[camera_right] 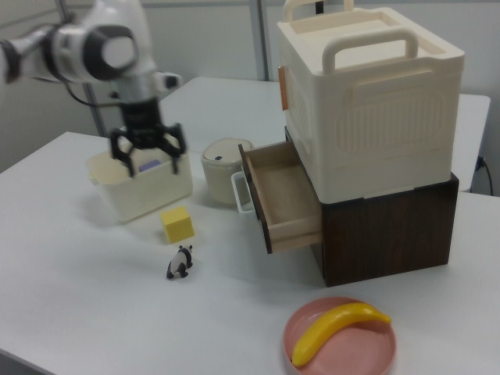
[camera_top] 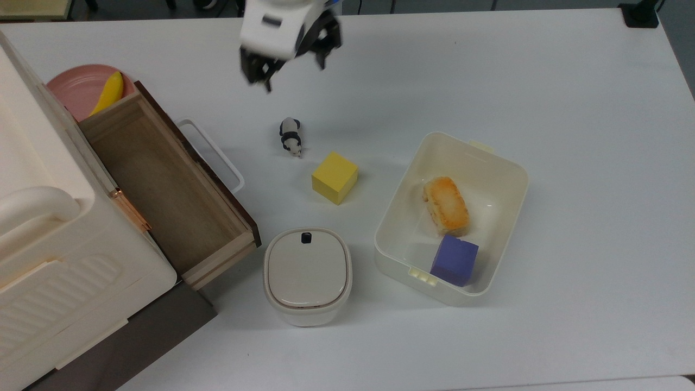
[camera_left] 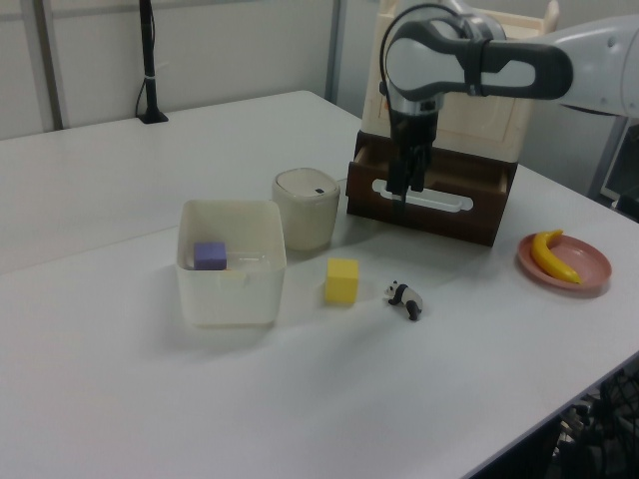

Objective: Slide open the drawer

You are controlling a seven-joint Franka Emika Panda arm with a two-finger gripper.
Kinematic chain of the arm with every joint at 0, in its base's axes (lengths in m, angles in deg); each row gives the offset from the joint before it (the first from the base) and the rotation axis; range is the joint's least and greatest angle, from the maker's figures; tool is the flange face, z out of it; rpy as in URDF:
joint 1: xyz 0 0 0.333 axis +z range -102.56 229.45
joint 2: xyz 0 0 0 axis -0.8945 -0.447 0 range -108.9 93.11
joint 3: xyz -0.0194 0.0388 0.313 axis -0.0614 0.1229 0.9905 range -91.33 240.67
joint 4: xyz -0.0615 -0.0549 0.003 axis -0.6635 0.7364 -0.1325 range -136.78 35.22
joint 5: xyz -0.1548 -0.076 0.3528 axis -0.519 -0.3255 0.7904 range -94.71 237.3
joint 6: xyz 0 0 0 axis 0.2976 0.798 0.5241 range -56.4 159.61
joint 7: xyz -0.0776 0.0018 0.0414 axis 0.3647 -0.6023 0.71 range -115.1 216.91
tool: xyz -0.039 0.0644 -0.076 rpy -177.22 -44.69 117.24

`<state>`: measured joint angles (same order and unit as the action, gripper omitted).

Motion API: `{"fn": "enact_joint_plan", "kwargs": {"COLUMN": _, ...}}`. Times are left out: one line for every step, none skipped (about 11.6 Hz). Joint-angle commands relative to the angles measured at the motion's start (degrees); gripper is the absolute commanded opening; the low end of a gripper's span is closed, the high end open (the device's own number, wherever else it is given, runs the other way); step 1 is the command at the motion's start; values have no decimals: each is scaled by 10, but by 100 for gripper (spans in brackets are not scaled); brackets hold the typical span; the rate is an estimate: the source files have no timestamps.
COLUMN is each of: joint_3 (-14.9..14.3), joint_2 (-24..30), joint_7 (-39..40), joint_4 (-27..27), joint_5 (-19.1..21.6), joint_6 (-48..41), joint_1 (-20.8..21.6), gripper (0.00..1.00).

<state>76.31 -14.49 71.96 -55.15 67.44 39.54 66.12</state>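
The drawer [camera_top: 163, 182] is a shallow light-wood box with a dark brown front and a white loop handle [camera_top: 213, 155]. It stands pulled far out of the dark brown cabinet [camera_top: 43, 228], and its inside is bare. The left view shows its dark front [camera_left: 479, 195], the right view its open box [camera_right: 283, 195]. My gripper [camera_top: 289, 65] hangs open in the air, apart from the handle toward the top view's upper right, with nothing between its fingers. In the right view the gripper [camera_right: 147, 156] has its fingers spread wide above the table.
A small panda figure [camera_top: 290, 137] and a yellow block [camera_top: 335, 177] lie near the handle. A lidded cream pot [camera_top: 308, 274] stands by the drawer's corner. A cream bin [camera_top: 485, 157] holds bread and a purple block. A pink plate [camera_top: 73, 89] carries a banana.
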Motion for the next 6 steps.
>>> {"fn": "enact_joint_plan", "kwargs": {"joint_3": -15, "joint_2": 48, "joint_7": -318, "joint_4": -19, "joint_5": 4, "joint_6": -31, "joint_1": 35, "gripper": 100}}
{"fn": "enact_joint_plan", "kwargs": {"joint_3": -34, "joint_2": 60, "joint_7": -328, "joint_4": -18, "joint_5": 3, "joint_6": -26, "joint_1": 36, "gripper": 100}}
{"fn": "enact_joint_plan", "kwargs": {"joint_3": -69, "joint_2": 66, "joint_7": -328, "joint_4": -10, "joint_5": 8, "joint_6": -23, "joint_1": 44, "gripper": 100}}
{"fn": "enact_joint_plan", "kwargs": {"joint_3": -95, "joint_2": 67, "joint_7": -328, "joint_4": 17, "joint_5": 13, "joint_6": -24, "joint_1": 49, "gripper": 100}}
{"fn": "enact_joint_plan", "kwargs": {"joint_3": -99, "joint_2": 67, "joint_7": -329, "joint_4": 26, "joint_5": 14, "joint_6": -23, "joint_1": 42, "gripper": 100}}
{"fn": "enact_joint_plan", "kwargs": {"joint_3": -92, "joint_2": 68, "joint_7": -324, "joint_4": 35, "joint_5": 17, "joint_6": -23, "joint_1": 4, "gripper": 100}}
